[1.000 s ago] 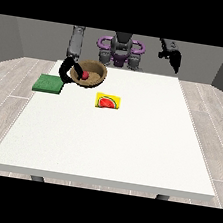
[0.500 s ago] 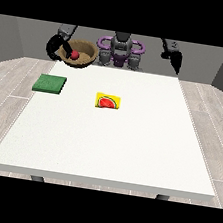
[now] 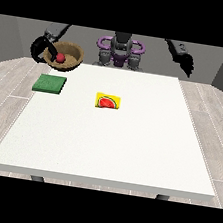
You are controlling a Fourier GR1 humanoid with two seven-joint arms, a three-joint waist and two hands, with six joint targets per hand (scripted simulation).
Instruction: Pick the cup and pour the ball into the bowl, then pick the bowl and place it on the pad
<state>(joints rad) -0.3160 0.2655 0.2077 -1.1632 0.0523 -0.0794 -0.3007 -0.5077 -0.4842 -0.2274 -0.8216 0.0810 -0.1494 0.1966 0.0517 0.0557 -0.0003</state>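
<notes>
A brown wooden bowl (image 3: 71, 53) hangs in the air past the table's far left corner, tilted toward the camera, with a red ball (image 3: 61, 58) inside it. The hand at the view's left (image 3: 44, 49) grips the bowl's left rim, fingers curled over it. The green square pad (image 3: 50, 83) lies flat on the table below and in front of the bowl. The hand at the view's right (image 3: 188, 63) is raised above the table's far right corner, holding nothing; its fingers point downward. No cup shows in the front view.
A yellow card with a watermelon slice picture (image 3: 108, 102) lies near the middle of the white table (image 3: 128, 146). The robot's purple-and-grey torso (image 3: 120, 51) stands behind the far edge.
The bowl with the ball was lifted off the table's far left area, up and to the left. The hand at the view's right swung further right.
</notes>
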